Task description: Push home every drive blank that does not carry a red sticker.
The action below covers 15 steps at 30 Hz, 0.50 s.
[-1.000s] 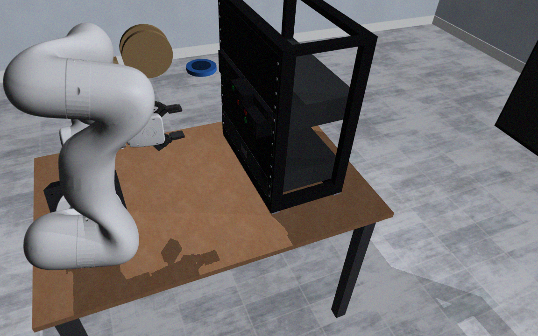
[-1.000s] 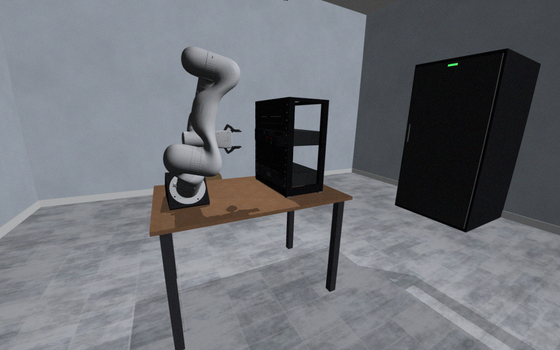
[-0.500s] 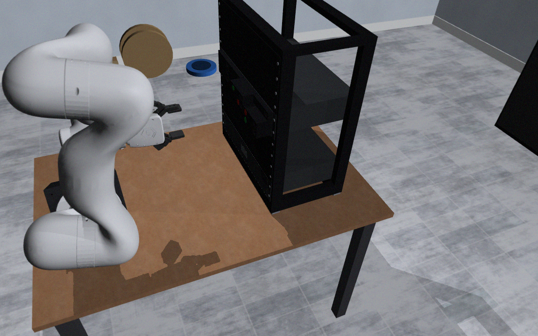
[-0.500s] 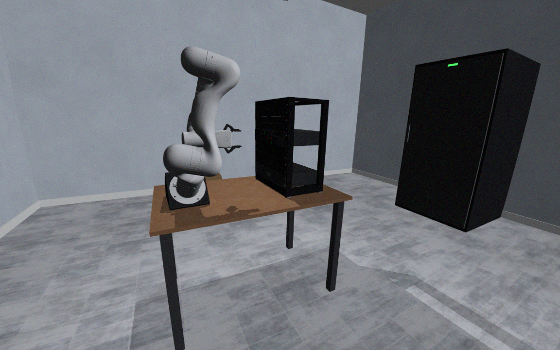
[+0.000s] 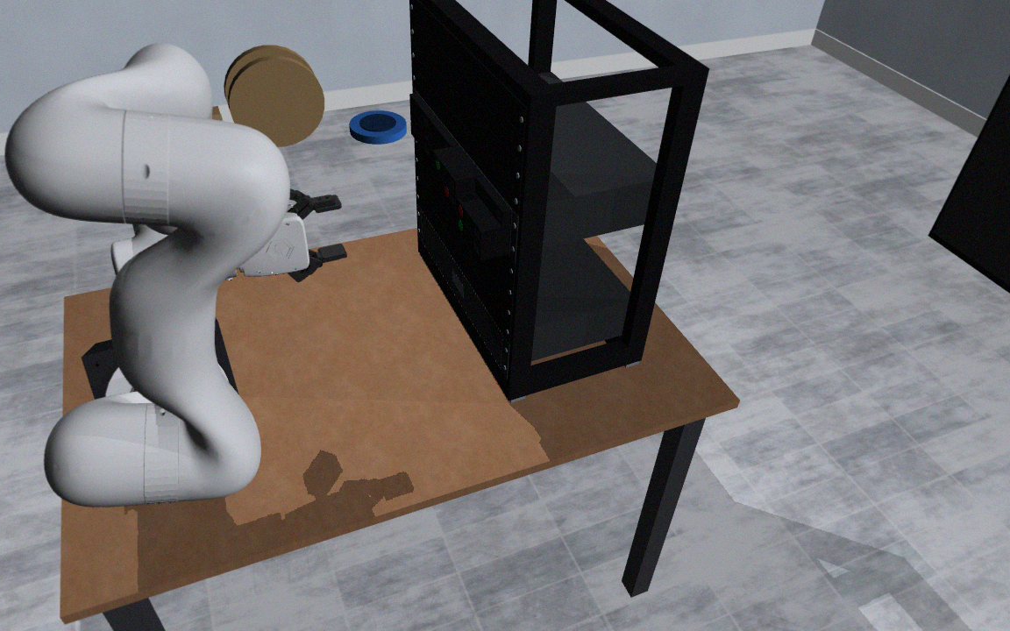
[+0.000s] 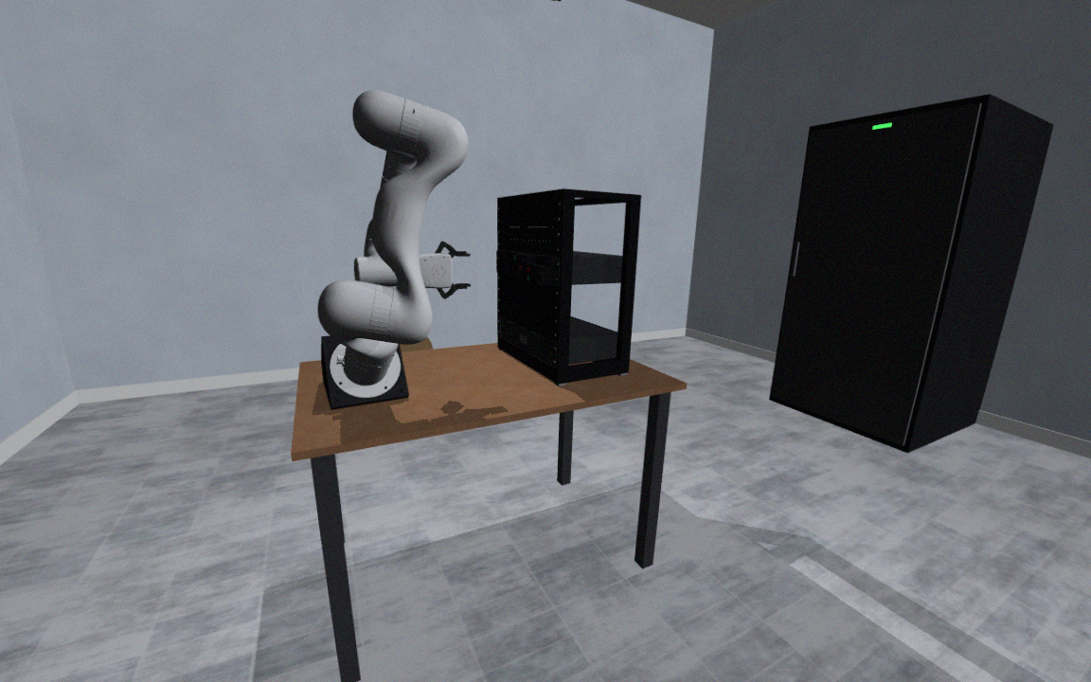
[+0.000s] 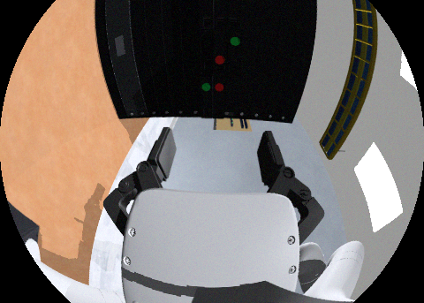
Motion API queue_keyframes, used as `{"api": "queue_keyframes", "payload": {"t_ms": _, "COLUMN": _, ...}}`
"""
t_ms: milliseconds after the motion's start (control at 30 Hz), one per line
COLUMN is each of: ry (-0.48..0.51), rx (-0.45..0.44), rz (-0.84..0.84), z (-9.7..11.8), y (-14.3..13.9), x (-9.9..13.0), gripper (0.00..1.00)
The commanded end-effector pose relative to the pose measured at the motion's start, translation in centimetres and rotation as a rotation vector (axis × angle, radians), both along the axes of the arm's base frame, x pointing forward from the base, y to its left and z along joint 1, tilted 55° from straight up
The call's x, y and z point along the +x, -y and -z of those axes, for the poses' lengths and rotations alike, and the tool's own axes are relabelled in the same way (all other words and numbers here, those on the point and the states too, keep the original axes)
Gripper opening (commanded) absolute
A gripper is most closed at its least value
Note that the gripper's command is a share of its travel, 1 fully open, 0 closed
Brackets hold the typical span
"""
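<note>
Top and exterior views running dimmer than wrist view. Rack (image 5: 532,235) (image 6: 564,288) (image 7: 208,51) reading near-black, front detail sinking into noise; sticker colours staying legible in wrist view. Light striking desk (image 5: 352,352) (image 6: 464,377) (image 7: 57,117) in front of rack, arm casting hard, jagged-edged shadow (image 5: 273,502) (image 6: 422,421) (image 7: 90,219) there. Wrist view showing brighter desk, fisheye bending rack edges, black corners masking the frame, white panel (image 7: 379,188) blowing out below and right of rack. Grain showing on dark surfaces.
</note>
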<state>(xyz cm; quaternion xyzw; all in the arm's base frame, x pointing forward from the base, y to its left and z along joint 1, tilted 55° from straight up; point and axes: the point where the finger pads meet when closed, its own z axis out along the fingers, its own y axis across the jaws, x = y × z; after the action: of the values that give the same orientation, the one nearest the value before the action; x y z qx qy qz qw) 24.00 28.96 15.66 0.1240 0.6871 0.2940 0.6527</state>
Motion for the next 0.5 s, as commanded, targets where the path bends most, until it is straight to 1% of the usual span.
{"api": "queue_keyframes", "payload": {"t_ms": 0, "ry": 0.001, "rx": 0.002, "rz": 0.000, "z": 0.0, "y": -0.2, "x": 0.3, "gripper": 1.00}}
{"api": "queue_keyframes", "payload": {"t_ms": 100, "ry": 0.001, "rx": 0.002, "rz": 0.000, "z": 0.0, "y": -0.3, "x": 0.4, "gripper": 1.00}}
{"api": "queue_keyframes", "payload": {"t_ms": 233, "ry": 0.001, "rx": 0.002, "rz": 0.000, "z": 0.2, "y": -0.8, "x": 1.3, "gripper": 1.00}}
{"api": "queue_keyframes", "payload": {"t_ms": 467, "ry": 0.001, "rx": 0.002, "rz": 0.000, "z": 0.5, "y": -2.3, "x": 3.9, "gripper": 1.00}}
